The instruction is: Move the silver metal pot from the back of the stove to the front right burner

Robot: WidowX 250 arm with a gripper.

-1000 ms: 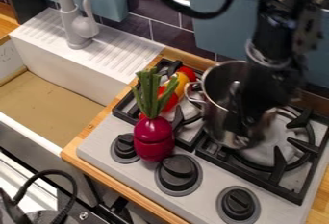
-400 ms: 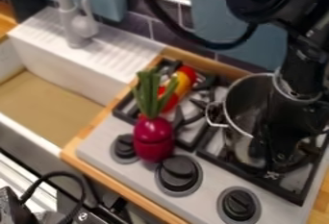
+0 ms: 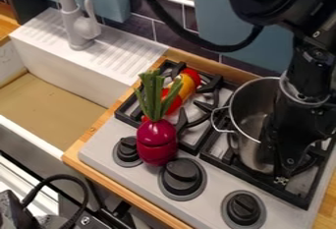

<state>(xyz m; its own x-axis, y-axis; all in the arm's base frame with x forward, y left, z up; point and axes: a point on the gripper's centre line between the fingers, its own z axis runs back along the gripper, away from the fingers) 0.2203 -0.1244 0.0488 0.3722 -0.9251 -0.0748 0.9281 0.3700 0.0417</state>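
A: Where do we have the pot (image 3: 246, 139) against the gripper (image 3: 279, 172)?

B: Just under and beside it; we see the gripper hanging at the pot's right side in the view, overlapping the rim and wall there; whether they touch, we cannot tell; nor can we tell if the gripper is open, closed or gripping the wall.

A: The pot's resting place?

B: On the right-hand black grate (image 3: 246, 176) of the stove (image 3: 197, 211); behind the knobs, toward the view's right edge.

A: Which way does it point?

B: Mouth up, by our reading; upright, long axis vertical; its loop handle (image 3: 215, 120) juts left, toward the other burner.

A: Neighbours?

B: We note a purple-red toy vegetable (image 3: 156, 142) with green stalks, standing near the front knobs (image 3: 182, 176); behind it, a red-and-yellow thing (image 3: 187, 86) on the left grate (image 3: 128, 106); farther left, the sink (image 3: 52, 105) and a grey faucet (image 3: 78, 31).
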